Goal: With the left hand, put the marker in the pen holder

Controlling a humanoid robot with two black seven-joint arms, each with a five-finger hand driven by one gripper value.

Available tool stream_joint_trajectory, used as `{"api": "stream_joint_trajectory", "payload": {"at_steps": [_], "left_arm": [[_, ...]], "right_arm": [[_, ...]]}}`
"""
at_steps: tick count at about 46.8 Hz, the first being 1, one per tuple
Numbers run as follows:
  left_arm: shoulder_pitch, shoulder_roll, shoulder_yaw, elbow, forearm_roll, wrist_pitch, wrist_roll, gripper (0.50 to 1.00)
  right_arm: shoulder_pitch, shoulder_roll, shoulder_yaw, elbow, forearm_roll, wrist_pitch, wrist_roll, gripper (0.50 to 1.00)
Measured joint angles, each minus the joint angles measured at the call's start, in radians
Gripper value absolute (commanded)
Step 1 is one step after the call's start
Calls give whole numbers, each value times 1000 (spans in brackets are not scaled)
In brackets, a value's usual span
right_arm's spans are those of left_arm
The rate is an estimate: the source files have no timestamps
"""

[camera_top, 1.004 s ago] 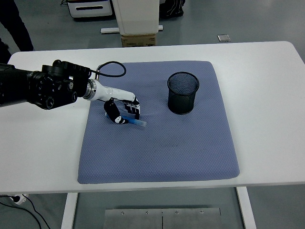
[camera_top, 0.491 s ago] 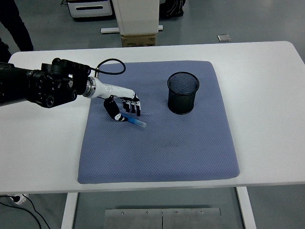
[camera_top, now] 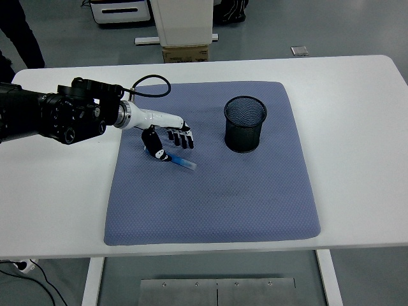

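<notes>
You see the left hand (camera_top: 171,138) reaching in from the left over the blue-grey mat (camera_top: 210,159), its fingers (camera_top: 185,140) spread loosely and pointing down toward the cloth. The thumb hangs lower on the near side. The blue marker (camera_top: 178,161) lies on the mat just below and slightly to the right of the hand, tilted, its middle right at the thumb tip; you cannot tell whether they touch. The fingers do not wrap around it. The black mesh pen holder (camera_top: 245,124) stands upright on the mat, well apart to the hand's right, on the white table (camera_top: 357,127).
</notes>
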Motion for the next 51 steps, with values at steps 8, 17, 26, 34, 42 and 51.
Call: {"api": "stream_joint_trajectory", "payload": {"at_steps": [8,17,26,34,42,51], "left_arm": [[-12,0,0,-5,30,-8,-4,722],[-31,0,0,-19,36,-32,-6,722],[-36,-2,1,-53,36,-33,-5,722],[-36,-3,2,-54,38,-31,0,716],[-33,-16,3,-54,39,-28,2,710],[-27,-22,4,-54,41,-27,3,695]], "right_arm": [[0,0,0,0,0,0,0,1000],[0,0,0,0,0,0,0,1000],[0,0,0,0,0,0,0,1000],[0,0,0,0,0,0,0,1000],[0,0,0,0,1,0,0,1000],[0,0,0,0,0,0,0,1000]]}}
